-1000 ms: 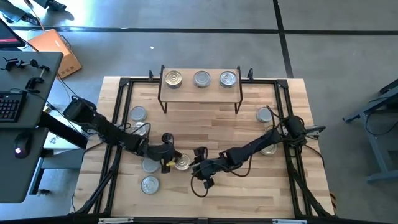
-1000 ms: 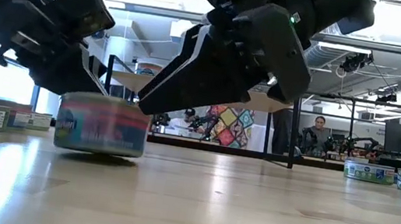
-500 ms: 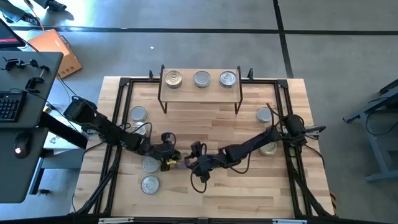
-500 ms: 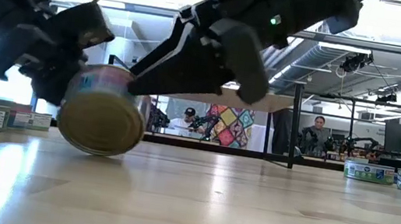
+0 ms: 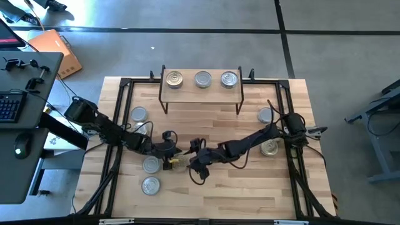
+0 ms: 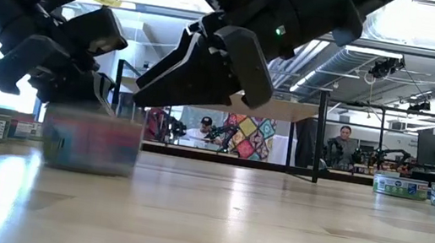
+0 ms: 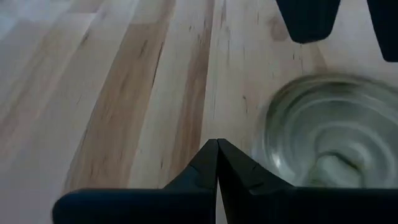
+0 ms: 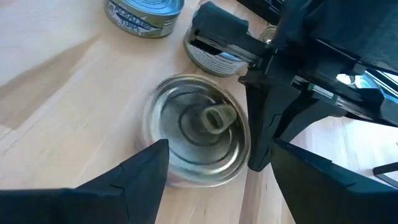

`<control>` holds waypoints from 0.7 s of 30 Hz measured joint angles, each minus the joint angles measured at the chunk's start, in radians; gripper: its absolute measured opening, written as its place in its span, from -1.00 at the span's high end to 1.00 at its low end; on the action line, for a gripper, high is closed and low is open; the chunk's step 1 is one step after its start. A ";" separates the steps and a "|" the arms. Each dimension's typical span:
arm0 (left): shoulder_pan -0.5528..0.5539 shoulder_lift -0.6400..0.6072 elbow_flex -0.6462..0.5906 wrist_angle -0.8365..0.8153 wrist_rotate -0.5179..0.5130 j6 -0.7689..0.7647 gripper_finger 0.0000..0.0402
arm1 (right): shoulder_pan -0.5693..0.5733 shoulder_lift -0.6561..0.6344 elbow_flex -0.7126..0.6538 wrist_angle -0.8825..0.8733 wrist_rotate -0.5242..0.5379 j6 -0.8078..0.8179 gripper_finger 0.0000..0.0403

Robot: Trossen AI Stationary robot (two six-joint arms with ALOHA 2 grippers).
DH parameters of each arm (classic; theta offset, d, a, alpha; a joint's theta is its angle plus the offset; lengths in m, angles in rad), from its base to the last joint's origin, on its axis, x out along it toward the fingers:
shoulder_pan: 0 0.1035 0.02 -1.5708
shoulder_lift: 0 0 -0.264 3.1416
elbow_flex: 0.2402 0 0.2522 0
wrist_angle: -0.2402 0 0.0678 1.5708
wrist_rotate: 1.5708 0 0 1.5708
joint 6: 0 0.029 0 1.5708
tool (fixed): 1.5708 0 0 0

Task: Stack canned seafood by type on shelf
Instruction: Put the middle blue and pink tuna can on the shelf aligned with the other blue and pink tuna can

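The tin (image 8: pixel 199 127) lies flat on the tabletop near the middle, silvery lid and pull tab up; it is blurred in the low view (image 6: pixel 91 142). My right gripper (image 8: pixel 221 152) is open, one finger on either side of this tin; in the low view its fingertips (image 6: pixel 142 98) are just above the lid. My left gripper (image 7: pixel 217 146) is shut and close beside the tin (image 7: pixel 329 149) on the table's left side. The shelf (image 5: pixel 202 89) stands at the far edge with three tins (image 5: pixel 203 79) resting on its top. My left gripper has its shut fingers (image 8: pixel 264 134) right beside the tin's side rim (image 8: pixel 247 140), slanting down from the table's left. Whether they touch the rim I cannot tell. The tin rests flat on the table.
Loose tins sit on the table: four on the left (image 5: pixel 139 115) (image 5: pixel 150 165) (image 5: pixel 150 185) and two on the right (image 5: pixel 265 115) (image 5: pixel 270 148). A black frame (image 5: pixel 122 112) runs along the table's sides. Bare wood (image 5: pixel 206 125) lies between the shelf and the grippers.
The tin stood flat, tipped up onto its edge between the two grippers, then came down flat again a little further toward the table's left. My right gripper moved toward the table's left and far edge, over the tin.
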 joint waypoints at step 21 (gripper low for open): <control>-0.115 -0.166 0.001 -0.200 0.066 -0.108 1.00 | 0.001 0.000 0.000 -0.001 -0.067 0.053 -0.34</control>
